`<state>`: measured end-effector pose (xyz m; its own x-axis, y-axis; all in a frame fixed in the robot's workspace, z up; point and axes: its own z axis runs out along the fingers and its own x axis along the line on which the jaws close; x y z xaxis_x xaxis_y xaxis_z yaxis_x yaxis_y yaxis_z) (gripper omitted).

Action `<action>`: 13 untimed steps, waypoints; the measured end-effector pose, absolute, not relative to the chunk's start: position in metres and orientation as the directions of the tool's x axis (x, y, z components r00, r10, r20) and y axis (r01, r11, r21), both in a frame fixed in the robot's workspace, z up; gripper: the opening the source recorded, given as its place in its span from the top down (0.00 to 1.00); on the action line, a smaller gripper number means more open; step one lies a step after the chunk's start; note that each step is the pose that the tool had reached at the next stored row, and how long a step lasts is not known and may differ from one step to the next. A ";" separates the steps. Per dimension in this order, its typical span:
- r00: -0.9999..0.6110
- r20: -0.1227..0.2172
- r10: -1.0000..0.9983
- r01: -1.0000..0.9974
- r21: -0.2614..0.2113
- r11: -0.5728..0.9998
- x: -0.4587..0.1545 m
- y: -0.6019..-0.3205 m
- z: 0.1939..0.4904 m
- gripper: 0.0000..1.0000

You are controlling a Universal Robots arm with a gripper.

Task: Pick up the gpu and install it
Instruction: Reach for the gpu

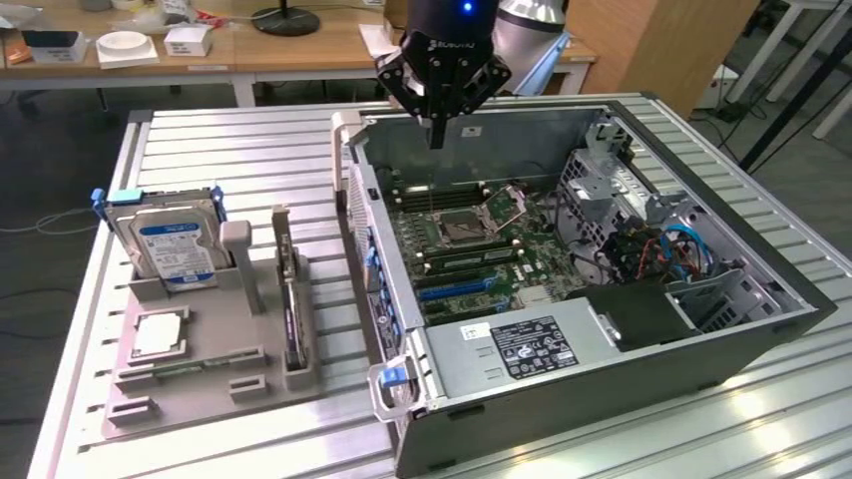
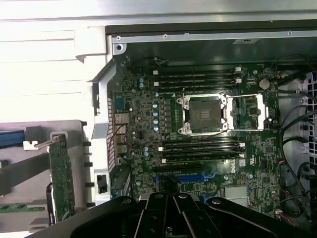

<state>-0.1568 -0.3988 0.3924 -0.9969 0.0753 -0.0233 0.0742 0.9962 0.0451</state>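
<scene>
Tabletop (image 1: pixel 213 140) of ribbed silver metal carries 1 open black computer case (image 1: pixel 600 399) and 1 grey plastic holder (image 1: pixel 200 384); wooden desks (image 1: pixel 306 50) stand behind. Thin dark green gpu card (image 1: pixel 293 334) stands on edge in the holder. Black jaws hang shut and empty above the case.

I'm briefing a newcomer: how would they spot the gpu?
On the exterior view's left of the computer case sits a grey tray. The gpu stands on edge along its case-side edge: a thin green board, unlike the thick blue-labelled hard drive.
</scene>
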 end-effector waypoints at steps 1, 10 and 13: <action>-0.997 -0.023 0.075 0.074 0.045 0.996 -0.157 -0.399 0.392 0.89; -0.997 -0.023 0.075 0.074 0.045 0.996 -0.161 -0.399 0.392 0.89; -0.997 -0.023 0.075 0.074 0.045 0.996 -0.163 -0.399 0.392 0.89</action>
<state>-0.1625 -0.3988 0.3923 -0.9969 0.0753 -0.0233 0.0742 0.9962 0.0450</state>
